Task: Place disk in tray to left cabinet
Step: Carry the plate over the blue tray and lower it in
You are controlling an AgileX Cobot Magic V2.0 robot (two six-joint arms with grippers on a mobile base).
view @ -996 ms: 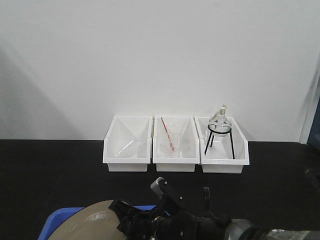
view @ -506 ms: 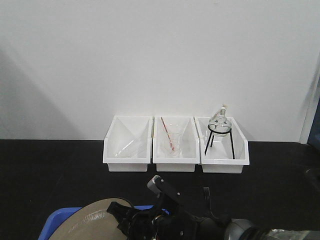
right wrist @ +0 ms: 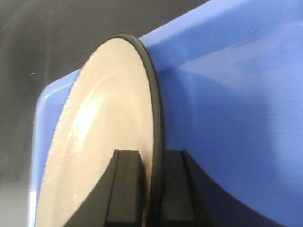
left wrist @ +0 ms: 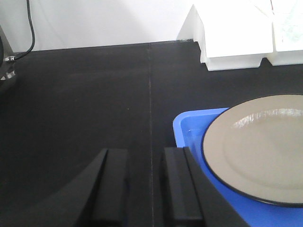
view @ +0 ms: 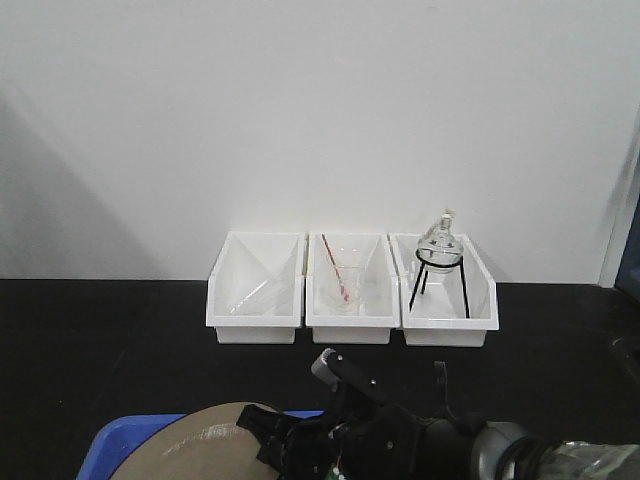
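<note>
Honestly can't read a single letter or number here: the white bins [view: 350, 328], tray [left wrist: 189, 127] and disk [left wrist: 260, 146] are all plain.

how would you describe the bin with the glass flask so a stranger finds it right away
On the black bench, three white bins sit in a row against the white wall. Take the rightmost bin. It alone holds a round glass flask on a black tripod.
</note>
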